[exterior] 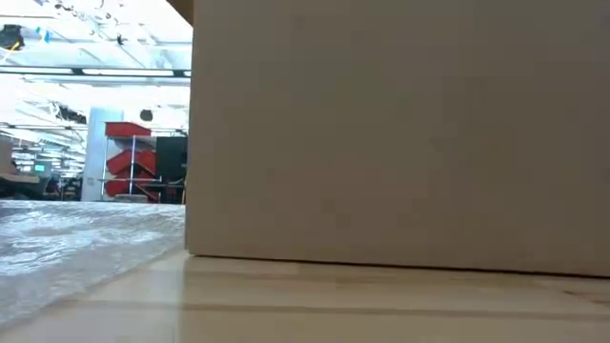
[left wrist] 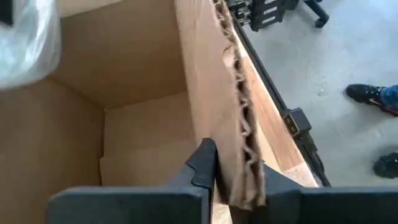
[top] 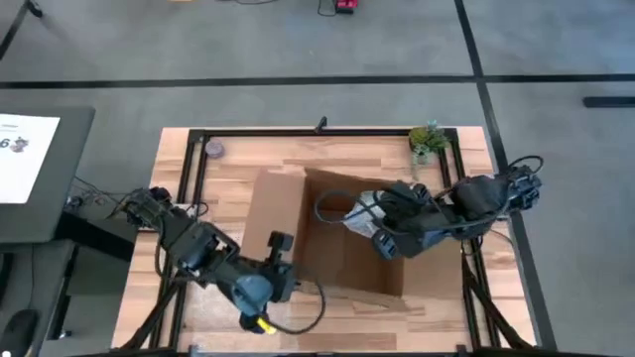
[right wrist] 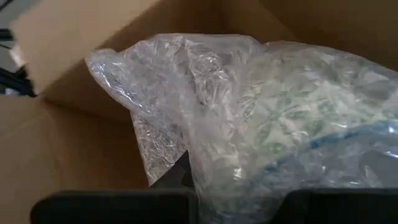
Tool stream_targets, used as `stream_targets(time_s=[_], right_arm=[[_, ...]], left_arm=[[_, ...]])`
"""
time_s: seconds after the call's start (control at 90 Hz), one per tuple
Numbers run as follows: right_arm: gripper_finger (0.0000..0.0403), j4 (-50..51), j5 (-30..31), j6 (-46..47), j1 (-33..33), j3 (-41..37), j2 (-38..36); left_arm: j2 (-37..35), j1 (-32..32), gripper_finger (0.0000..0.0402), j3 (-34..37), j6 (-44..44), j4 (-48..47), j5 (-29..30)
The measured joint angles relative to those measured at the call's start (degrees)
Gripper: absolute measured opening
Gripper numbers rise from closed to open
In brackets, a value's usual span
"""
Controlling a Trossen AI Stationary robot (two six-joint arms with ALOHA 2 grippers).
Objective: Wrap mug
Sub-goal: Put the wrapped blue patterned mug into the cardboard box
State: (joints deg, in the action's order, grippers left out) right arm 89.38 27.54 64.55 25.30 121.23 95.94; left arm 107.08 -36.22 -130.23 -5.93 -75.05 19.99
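- Now the right gripper (top: 369,224), reaching in from 3 o'clock, clasps the bubble-wrapped mug (right wrist: 280,118) and holds it over the open cardboard box (top: 342,268) at mid-bench; the right wrist view shows the plastic bunched between its fingers with box walls behind.
- The left gripper (left wrist: 239,180), at 7 o'clock of the box, is clenched on the box's near flap (left wrist: 233,112), one finger inside and one outside the torn corrugated edge.
- To do this step well, I judge the left arm should keep the flap steady while the right lowers the bundle straight down and lets go only once it rests on the box floor, so the wrap does not unfurl.
- Room is tight inside: walls stand close on all sides, and a raised flap (top: 273,203) stands at 6 o'clock.
- A small plant (top: 429,140) at 1 o'clock and the bench (top: 233,164) frame lie near the right arm's way out.
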Motion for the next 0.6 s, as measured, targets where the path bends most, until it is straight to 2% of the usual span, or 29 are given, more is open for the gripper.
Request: stream_targets(time_s=[0.2,0.311,0.456,0.522,0.6], right_arm=[[0.0027,-0.19,-2.26,0.22,-1.39,-5.42,0.11],[0.0027,-0.11,-2.39,0.86,-1.4,-8.04,0.11],[0.0027,-1.29,-3.49,0.71,-1.4,-11.45,0.07],[0.0027,-2.9,-4.04,-0.71,-1.4,-13.18,0.04],[0.0027,-3.58,-4.94,-2.19,-1.4,-13.69,0.13]], left_arm=[[0.43,-2.66,0.0107,2.17,1.27,2.8,-1.13],[0.56,-3.8,0.0144,2.27,-1.37,1.63,-2.08],[1.18,-5.42,0.0151,2.22,-5.38,0.76,-4.93],[1.94,-6.45,0.0149,2.22,-5.97,0.61,-4.37],[2.69,-6.99,0.0146,2.79,-6.86,0.76,-0.99]])
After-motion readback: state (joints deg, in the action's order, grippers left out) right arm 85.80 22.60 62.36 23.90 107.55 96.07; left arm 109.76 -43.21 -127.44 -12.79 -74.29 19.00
